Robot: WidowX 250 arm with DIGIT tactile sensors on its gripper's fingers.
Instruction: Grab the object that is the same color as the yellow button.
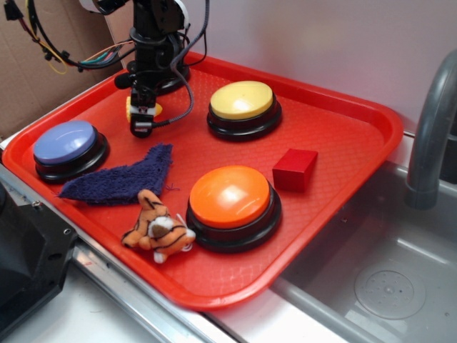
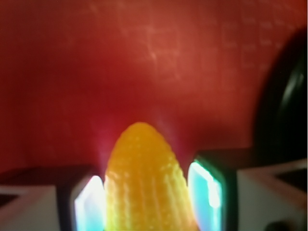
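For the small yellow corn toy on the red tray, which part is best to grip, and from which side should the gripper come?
Grip the corn across its thick ribbed body, not the narrow rounded tip, which would likely slip out. Come from above, one finger on each long side. The gripper already straddles it this way in the wrist view, finger pads close beside it.

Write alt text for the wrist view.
A yellow toy corn piece stands between the two fingers of the gripper, its ribbed tip pointing up the frame. Behind it is the blurred red tray, with a dark button base at right.
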